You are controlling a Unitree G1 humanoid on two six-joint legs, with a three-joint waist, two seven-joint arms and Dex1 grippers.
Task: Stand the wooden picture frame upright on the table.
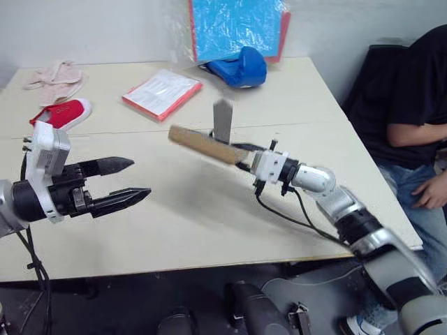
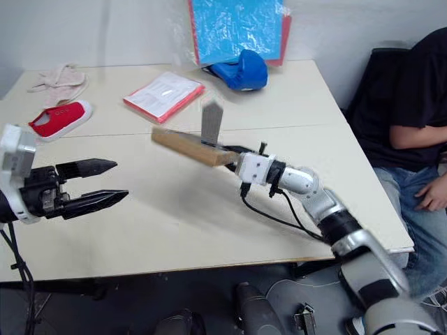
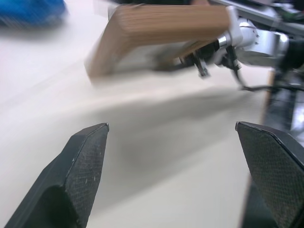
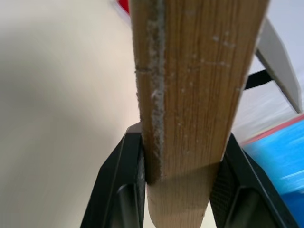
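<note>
The wooden picture frame hangs in the air over the middle of the table, seen edge-on and roughly level, with its thin grey stand leg sticking up. My right gripper is shut on the frame's right end. In the right wrist view the light wood edge runs straight out from between the two black fingers. My left gripper stands open at the left, pointing toward the frame and well apart from it. The left wrist view shows the frame beyond its spread fingertips.
On the far half of the table lie a red-edged white booklet, a blue cap, a red shoe and a pink cloth. A blue-and-red board leans on the wall. A person sits at the table's right edge.
</note>
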